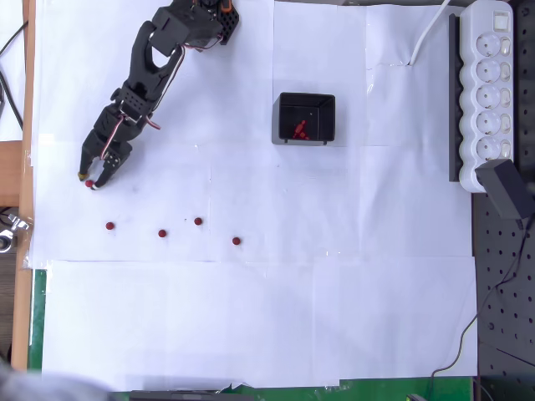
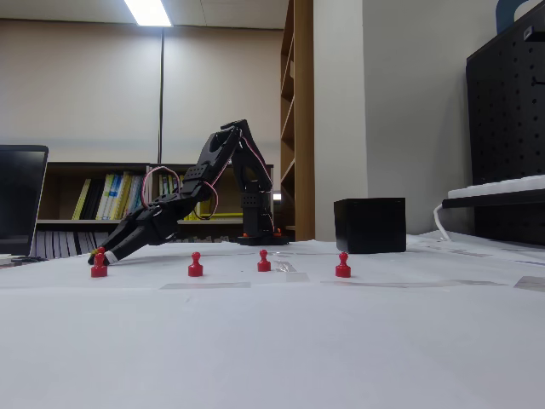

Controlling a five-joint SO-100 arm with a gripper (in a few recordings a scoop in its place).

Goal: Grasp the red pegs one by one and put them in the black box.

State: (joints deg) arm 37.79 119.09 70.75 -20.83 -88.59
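Note:
In the overhead view my black gripper [image 1: 90, 180] reaches down to the paper at the far left. Its fingers are closed around one red peg [image 1: 89, 183] at table level. The fixed view shows the gripper [image 2: 99, 254] low, with that peg's head [image 2: 100, 250] at its tip. Several more red pegs stand in a loose row on the paper [image 1: 109, 225] [image 1: 162, 233] [image 1: 198, 221] [image 1: 236, 241]. In the fixed view they are upright [image 2: 100, 267] [image 2: 196, 265] [image 2: 264, 261] [image 2: 342, 265]. The black box [image 1: 306, 119] [image 2: 370, 225] sits right of the arm with several red pegs [image 1: 301, 129] inside.
A white power strip [image 1: 491, 88] on a black rail lines the right edge, with a black adapter [image 1: 506, 189] and cables near it. The arm's base [image 1: 196, 21] is at the top. White paper sheets [image 1: 251, 317] cover the table.

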